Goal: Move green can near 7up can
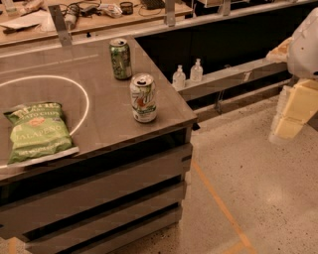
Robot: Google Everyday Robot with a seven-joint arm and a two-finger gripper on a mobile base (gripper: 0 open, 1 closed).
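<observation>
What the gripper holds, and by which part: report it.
Nothing visible. The gripper hangs over the floor at the right edge, apart from the dark green drink can and the white 7up can, both upright on the grey table.

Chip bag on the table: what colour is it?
Green chip bag, seen in the camera view; the gripper is at far right.

place: lab/workshop | cues: cluttered workbench, cables, sanitizer bottles, floor line | jaws: far right
</observation>
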